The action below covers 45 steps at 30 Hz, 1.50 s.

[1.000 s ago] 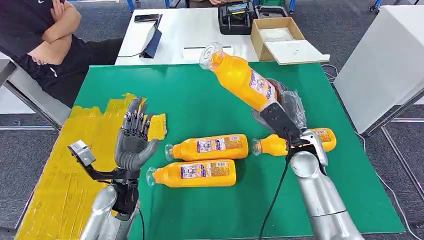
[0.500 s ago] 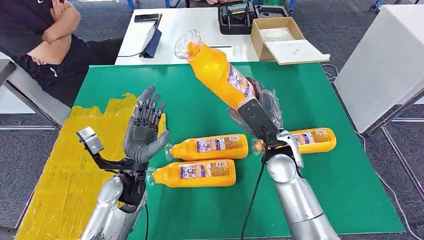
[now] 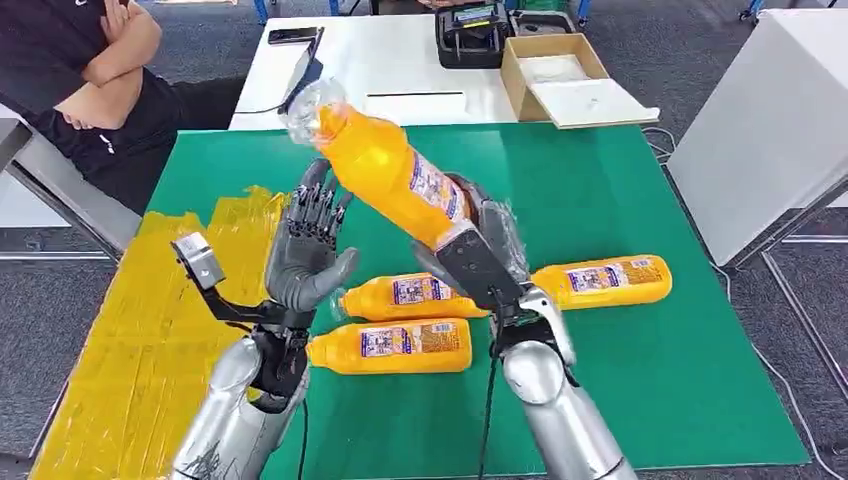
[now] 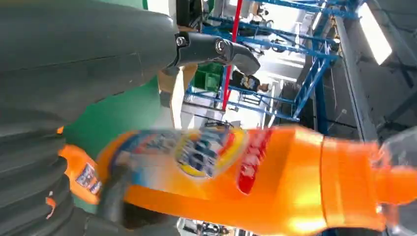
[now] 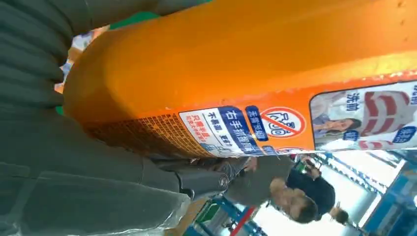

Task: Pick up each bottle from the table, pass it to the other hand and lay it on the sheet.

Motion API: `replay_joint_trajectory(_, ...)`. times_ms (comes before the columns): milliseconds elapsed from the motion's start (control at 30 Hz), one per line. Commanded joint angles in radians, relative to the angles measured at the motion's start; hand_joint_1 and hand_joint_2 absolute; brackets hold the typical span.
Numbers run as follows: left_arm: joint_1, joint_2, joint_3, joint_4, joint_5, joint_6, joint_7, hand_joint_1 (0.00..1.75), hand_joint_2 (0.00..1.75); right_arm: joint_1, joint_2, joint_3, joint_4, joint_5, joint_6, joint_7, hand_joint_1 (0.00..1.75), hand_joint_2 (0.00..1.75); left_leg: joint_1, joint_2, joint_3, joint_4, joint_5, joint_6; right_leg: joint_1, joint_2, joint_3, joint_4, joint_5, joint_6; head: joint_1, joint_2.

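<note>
My right hand (image 3: 478, 245) grips the base of an orange bottle (image 3: 385, 170) and holds it tilted above the green table (image 3: 600, 190), its clear cap end up toward the far left. The same bottle (image 4: 255, 182) passes close in front of my left hand's palm, and its label (image 5: 255, 125) shows in the right wrist view. My left hand (image 3: 305, 250) is raised, fingers spread, palm facing the bottle and just short of it. Three more orange bottles lie on the table: one (image 3: 415, 296), one (image 3: 392, 346) in front of it, one (image 3: 598, 282) to the right. The yellow sheet (image 3: 150, 320) covers the table's left part.
A person in black (image 3: 90, 70) sits with arms crossed at the far left. Behind the green table stands a white table (image 3: 400, 70) with a tablet (image 3: 305, 80), a black device (image 3: 470, 35) and an open cardboard box (image 3: 560, 75). A white cabinet (image 3: 770, 110) stands at the right.
My right hand has carried the bottle leftward across the table toward my left hand. My left hand has risen and moved right, closing the gap to the bottle.
</note>
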Motion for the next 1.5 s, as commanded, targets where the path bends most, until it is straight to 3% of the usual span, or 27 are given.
replay_joint_trajectory(33, -0.039, -0.008, -0.115, -0.001, 0.012, 0.042, 0.042, 0.00, 1.75, 0.042, 0.056, 0.170, 0.077, 0.121, -0.045, 0.090, 1.75, 1.75, 0.000, 0.000, 0.005, 0.000, -0.002, -0.003, 0.000, -0.003, 0.005, 0.000, -0.002, 0.000, 0.000, 0.000)
replay_joint_trajectory(433, -0.033, -0.001, -0.157, -0.049, 0.012, 0.060, 0.049, 0.00, 1.75, 0.011, 0.068, 0.141, 0.143, 0.124, -0.037, 0.090, 1.75, 1.75, -0.001, -0.001, 0.004, 0.000, -0.002, -0.003, 0.000, -0.004, 0.005, 0.000, -0.002, 0.000, 0.000, 0.000)
replay_joint_trajectory(600, -0.056, -0.005, -0.173, -0.038, 0.021, 0.071, 0.052, 0.00, 1.75, -0.026, 0.089, 0.151, 0.254, 0.115, -0.030, 0.083, 1.75, 1.75, 0.000, 0.000, 0.003, 0.000, -0.001, -0.002, 0.000, -0.003, 0.004, 0.000, -0.001, 0.000, 0.000, 0.000)
replay_joint_trajectory(767, -0.065, -0.005, -0.175, -0.022, 0.024, 0.088, 0.059, 0.00, 1.75, -0.054, 0.133, 0.212, 0.328, 0.152, -0.030, 0.078, 1.75, 1.75, 0.000, 0.000, 0.001, 0.000, 0.000, -0.002, 0.000, -0.002, 0.001, 0.000, 0.000, 0.000, 0.000, 0.000)
replay_joint_trajectory(1000, -0.091, 0.002, -0.132, -0.007, -0.078, 0.187, 0.063, 0.00, 1.75, -0.060, 0.163, 0.407, 0.316, 0.182, 0.022, 0.108, 1.75, 1.75, 0.000, 0.002, 0.003, 0.000, -0.002, -0.002, 0.000, -0.001, 0.003, 0.001, -0.001, 0.000, 0.000, 0.000)
replay_joint_trajectory(1500, -0.108, 0.004, -0.137, 0.010, -0.131, 0.211, 0.074, 0.00, 1.75, -0.100, 0.178, 0.454, 0.362, 0.154, 0.031, 0.119, 1.75, 1.75, 0.000, 0.000, 0.001, 0.000, -0.001, -0.002, 0.000, -0.003, 0.002, 0.000, -0.001, 0.000, 0.000, 0.000)
